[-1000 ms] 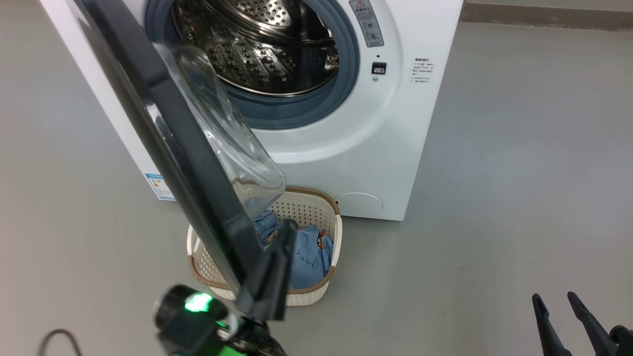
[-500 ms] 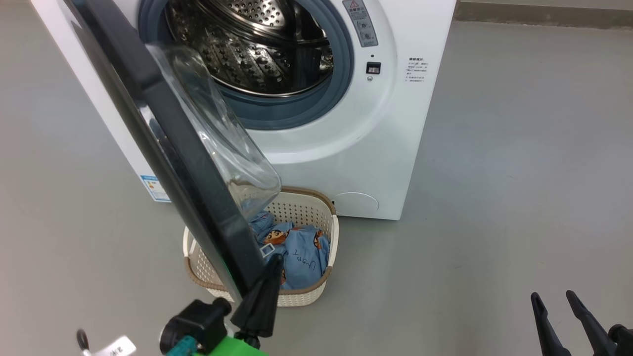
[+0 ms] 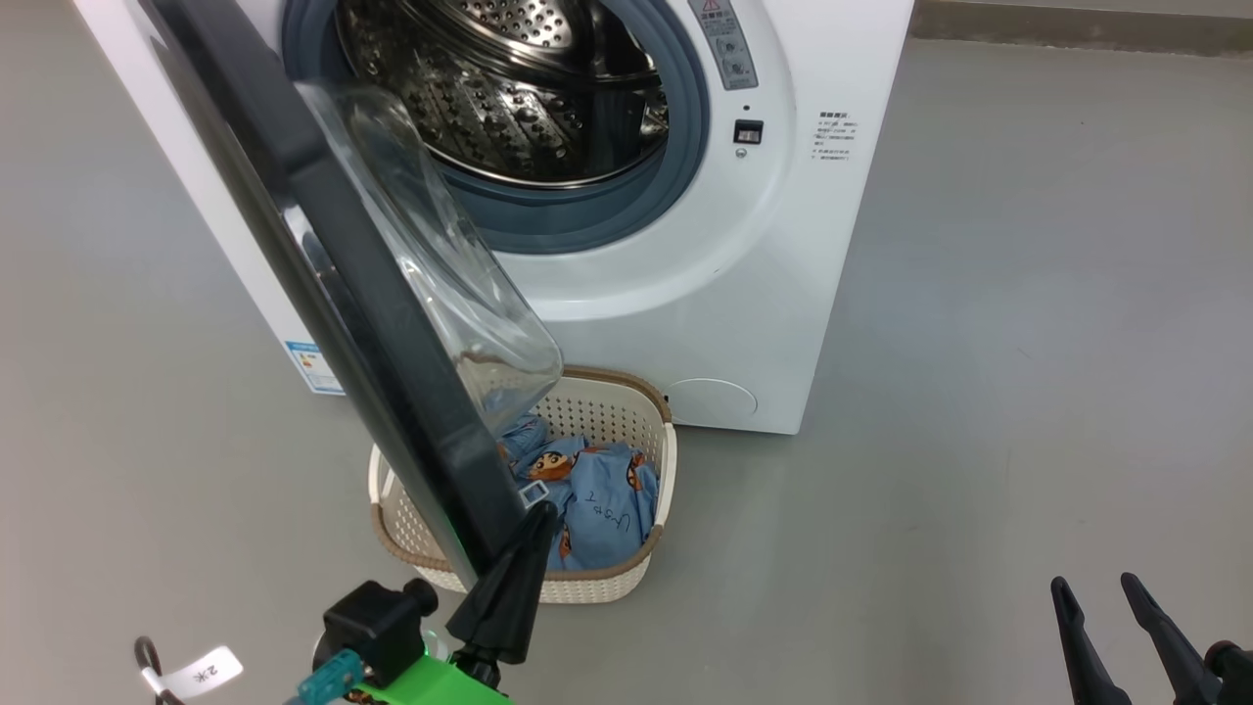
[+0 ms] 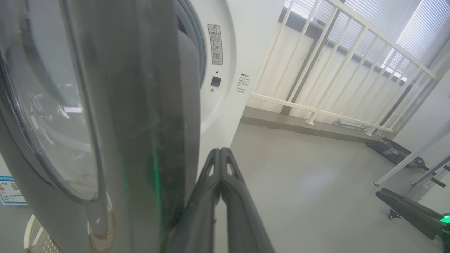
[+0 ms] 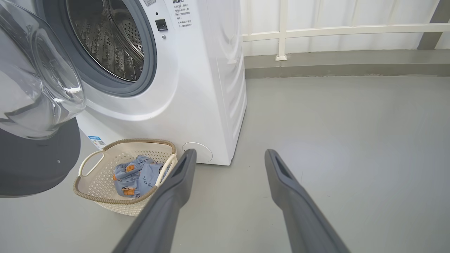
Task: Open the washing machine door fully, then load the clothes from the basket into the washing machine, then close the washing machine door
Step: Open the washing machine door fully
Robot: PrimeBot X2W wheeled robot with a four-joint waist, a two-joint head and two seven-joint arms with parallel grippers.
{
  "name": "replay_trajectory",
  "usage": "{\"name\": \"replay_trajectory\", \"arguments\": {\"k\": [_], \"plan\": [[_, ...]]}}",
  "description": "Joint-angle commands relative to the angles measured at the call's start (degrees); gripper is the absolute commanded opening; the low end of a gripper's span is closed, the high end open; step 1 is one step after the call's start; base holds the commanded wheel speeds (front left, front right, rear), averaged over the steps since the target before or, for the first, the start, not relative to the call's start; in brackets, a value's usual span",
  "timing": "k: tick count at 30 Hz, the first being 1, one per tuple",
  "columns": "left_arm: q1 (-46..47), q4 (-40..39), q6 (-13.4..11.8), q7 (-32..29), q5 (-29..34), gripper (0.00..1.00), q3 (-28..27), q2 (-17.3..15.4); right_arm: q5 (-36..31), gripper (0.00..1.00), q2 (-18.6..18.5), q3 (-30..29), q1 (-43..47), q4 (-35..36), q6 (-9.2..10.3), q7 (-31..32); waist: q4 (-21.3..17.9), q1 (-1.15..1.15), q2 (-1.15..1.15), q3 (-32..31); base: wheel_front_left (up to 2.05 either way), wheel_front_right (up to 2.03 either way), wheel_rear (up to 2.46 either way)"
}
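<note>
The washing machine (image 3: 754, 294) stands with its steel drum (image 3: 529, 88) exposed. Its door (image 3: 372, 323) swings out toward me, edge-on, with the glass bowl (image 3: 450, 284) facing the drum. Below it sits the basket (image 3: 607, 570), holding the light blue clothes (image 3: 597, 499). My left gripper (image 3: 541, 511) is shut and empty, its tip at the door's lower rim on the inner side. In the left wrist view the shut left gripper (image 4: 220, 151) lies alongside the door (image 4: 140, 123). My right gripper (image 3: 1096, 584) stands open at the lower right. The right wrist view shows that gripper (image 5: 230, 154), the basket (image 5: 105, 202) and the clothes (image 5: 139, 174).
Grey floor spreads to the right of the washer (image 5: 197, 88). A white railing (image 4: 334, 70) on a low kerb runs behind it. Thin metal legs of a wheeled frame (image 4: 422, 168) stand far right. A labelled cable tag (image 3: 201, 671) hangs by my left arm.
My left gripper has slid down the door's edge toward me and its wrist has turned, so more of the clothes show. The door has hardly moved. The camera has shifted slightly.
</note>
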State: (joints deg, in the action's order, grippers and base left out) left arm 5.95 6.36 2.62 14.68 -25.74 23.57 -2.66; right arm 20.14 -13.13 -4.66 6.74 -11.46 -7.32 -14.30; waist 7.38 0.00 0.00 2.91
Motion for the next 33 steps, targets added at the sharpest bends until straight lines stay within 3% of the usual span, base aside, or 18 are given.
{"name": "replay_trajectory", "arguments": {"k": [1,33], "plan": [[2.5,-0.7,0.1,0.3,-0.5,0.0,-2.4,-0.2,-0.3,1.0,-1.3,0.9,-1.9,1.5,-0.17,-0.7,0.1,0.0,0.0,0.0,0.0,0.0,0.0],[-0.8,0.1,0.1,0.3,0.4,0.0,-9.9,-0.2,-0.5,1.0,-0.7,1.1,-1.1,1.6,-0.17,-0.7,2.0,0.0,0.0,-1.2,0.0,0.0,0.0]]}}
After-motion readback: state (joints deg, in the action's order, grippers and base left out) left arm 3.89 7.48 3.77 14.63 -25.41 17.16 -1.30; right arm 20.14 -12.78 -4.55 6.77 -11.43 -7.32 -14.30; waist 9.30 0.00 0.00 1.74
